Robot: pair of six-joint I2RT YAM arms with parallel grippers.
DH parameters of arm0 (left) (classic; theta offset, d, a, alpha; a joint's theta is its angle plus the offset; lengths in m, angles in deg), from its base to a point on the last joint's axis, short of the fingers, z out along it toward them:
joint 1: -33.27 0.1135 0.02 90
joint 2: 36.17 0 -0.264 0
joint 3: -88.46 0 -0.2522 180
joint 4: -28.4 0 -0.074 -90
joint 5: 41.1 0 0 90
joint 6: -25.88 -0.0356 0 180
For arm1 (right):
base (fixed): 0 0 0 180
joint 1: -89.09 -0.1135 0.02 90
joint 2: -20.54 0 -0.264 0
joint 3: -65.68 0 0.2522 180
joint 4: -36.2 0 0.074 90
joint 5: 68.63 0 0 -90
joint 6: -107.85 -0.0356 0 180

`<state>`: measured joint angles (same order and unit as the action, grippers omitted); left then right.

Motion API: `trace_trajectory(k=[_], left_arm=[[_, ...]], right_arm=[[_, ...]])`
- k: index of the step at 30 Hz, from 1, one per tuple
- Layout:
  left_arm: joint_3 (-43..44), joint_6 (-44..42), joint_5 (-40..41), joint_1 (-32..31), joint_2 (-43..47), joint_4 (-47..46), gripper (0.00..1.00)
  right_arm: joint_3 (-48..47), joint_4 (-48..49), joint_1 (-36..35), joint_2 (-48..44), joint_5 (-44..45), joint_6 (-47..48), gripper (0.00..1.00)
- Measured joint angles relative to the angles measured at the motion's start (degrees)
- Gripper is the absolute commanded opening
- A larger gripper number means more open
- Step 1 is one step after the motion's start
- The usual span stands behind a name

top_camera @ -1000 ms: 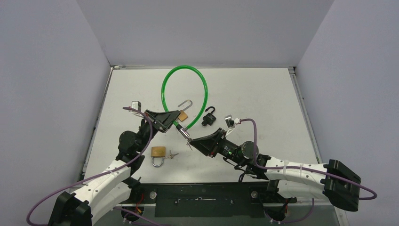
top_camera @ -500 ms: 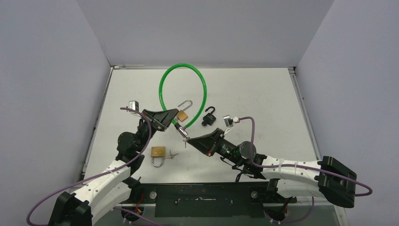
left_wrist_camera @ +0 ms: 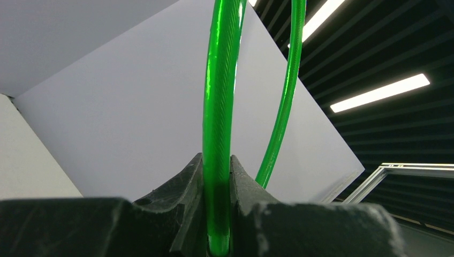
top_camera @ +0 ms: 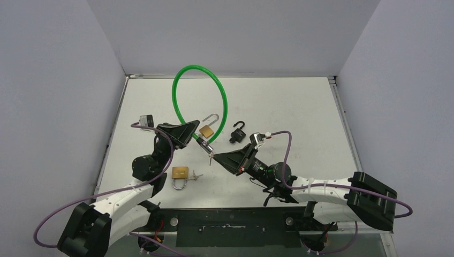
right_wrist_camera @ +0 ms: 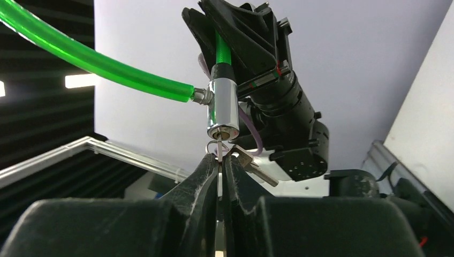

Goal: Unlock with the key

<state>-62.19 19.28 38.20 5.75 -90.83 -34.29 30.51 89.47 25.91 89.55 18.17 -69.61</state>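
Above the white bench (top_camera: 300,107), left jaws clamp the green cable lock (top_camera: 199,67). Right jaws have closed on the key (right_wrist_camera: 219,152) in its barrel (right_wrist_camera: 223,110); the cable lock has swung left.

a white surface (top_camera: 300,107) sits boxed in by plain pale lavender walls at the back (top_camera: 230,32), left (top_camera: 53,107) and right (top_camera: 401,80). a thin metal rail (top_camera: 343,120) edges its right side. overhead, a dark slatted ceiling (left_wrist_camera: 385,43) carries bright strip lights (left_wrist_camera: 380,92).

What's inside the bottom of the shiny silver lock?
A key, pinched by the right end effector, goes into the silver lock. Its tip is hidden inside, so how deep it sits cannot be seen.
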Motion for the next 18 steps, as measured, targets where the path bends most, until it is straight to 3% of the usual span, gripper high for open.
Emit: trace_trajectory(k=[5, 6, 9, 13, 18], left_arm=[[0.7, 0.3, 0.3, 0.0, -3.5, -4.2, 0.00], [0.9, 0.3, 0.4, 0.0, -3.9, -4.5, 0.00], [1.3, 0.1, 0.7, 0.0, -4.2, -4.8, 0.00], [1.3, -0.3, 0.5, 0.0, -4.1, -4.9, 0.00], [1.3, -0.6, 0.7, -0.2, -1.7, -4.2, 0.00]], right_arm=[[0.5, 8.2, 0.2, 5.7, 0.0, -10.8, 0.00], [0.5, 10.7, 0.2, 7.6, 0.0, -12.7, 0.05], [0.6, 16.5, 0.1, 12.9, -0.5, -17.4, 0.30], [0.9, 18.7, 0.3, 16.0, -0.9, -19.3, 0.59], [4.9, 15.7, 2.0, 7.7, 0.0, -12.2, 0.79]])
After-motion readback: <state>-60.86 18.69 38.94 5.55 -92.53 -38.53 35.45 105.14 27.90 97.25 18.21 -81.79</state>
